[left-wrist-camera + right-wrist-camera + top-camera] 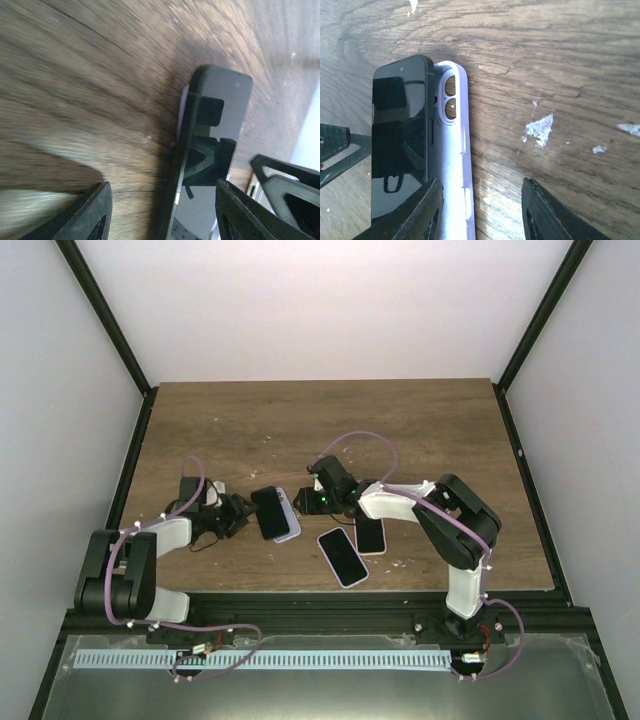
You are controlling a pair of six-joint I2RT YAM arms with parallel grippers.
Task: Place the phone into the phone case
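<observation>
Wooden table (560, 60): right wrist alone shows the case (452, 165) cutout beside phone (400, 130); left tool (162, 197), right tool (481, 186) open.

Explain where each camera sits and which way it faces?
Top: above and behind the arms, looking down at the table; both arms show.
Left wrist: low over the table, facing the phone edge-on; own fingers show.
Right wrist: looking down on phone and case; own fingers show.
Shared: both wrist views show the phone.
</observation>
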